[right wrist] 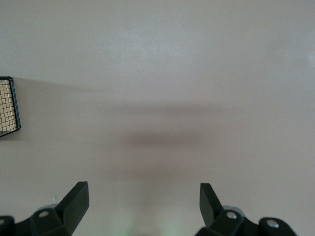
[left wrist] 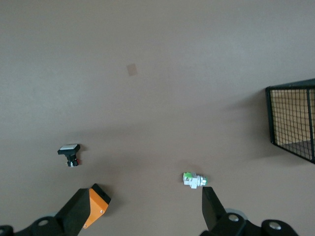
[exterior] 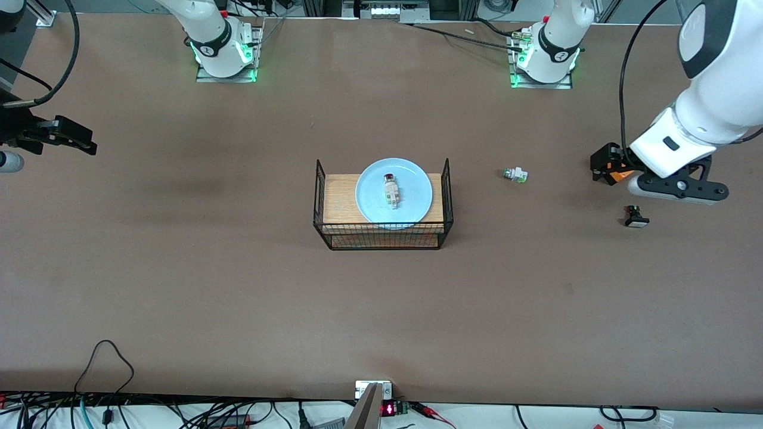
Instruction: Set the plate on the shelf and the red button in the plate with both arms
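The plate (exterior: 394,192) sits on the wooden top shelf of the wire rack (exterior: 383,204) at the middle of the bench (exterior: 238,286), and the red button (exterior: 390,190) lies on the plate, its long axis running toward and away from the front camera with the red cap at the farther end. Judged from this layout, both placements appear done and no further grasp seems required. The left end effector (left wrist: 147,209) hangs over the bench toward the left arm's end, fingers spread wide and holding nothing; below it are a white button with a green cap (exterior: 515,174) and, nearer the front camera, a black button with a white face (exterior: 636,216), neither touched. The right end effector (right wrist: 142,201) hangs over bare bench at the right arm's end, likewise wide open and empty. Plate and red button lie between the two, well apart from each. The left end effector looks somewhat closer to the rack; any further move would have to travel inward toward the bench centre.
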`<state>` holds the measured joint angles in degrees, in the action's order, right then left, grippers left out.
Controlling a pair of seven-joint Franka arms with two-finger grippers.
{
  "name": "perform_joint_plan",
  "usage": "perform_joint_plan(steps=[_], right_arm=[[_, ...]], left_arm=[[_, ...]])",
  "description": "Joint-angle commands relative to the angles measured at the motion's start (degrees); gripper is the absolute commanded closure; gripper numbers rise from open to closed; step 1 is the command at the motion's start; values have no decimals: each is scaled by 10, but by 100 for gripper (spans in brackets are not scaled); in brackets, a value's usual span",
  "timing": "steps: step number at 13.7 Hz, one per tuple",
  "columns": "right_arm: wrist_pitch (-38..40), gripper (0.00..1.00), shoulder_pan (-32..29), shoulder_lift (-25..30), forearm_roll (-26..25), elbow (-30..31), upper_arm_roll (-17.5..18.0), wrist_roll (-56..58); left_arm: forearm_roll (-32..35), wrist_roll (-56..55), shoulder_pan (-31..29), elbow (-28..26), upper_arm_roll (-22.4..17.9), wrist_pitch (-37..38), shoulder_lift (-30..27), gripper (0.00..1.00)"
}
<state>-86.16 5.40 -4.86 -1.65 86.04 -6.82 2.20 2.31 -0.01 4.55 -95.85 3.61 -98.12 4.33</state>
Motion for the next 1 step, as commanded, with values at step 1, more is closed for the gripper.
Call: perform_joint_plan(steps=[1], right_arm=[[10,0,1,-4,3,-13,-4,-2]], left_arm=[[9,7,11,-13,-17,6,-13,0]])
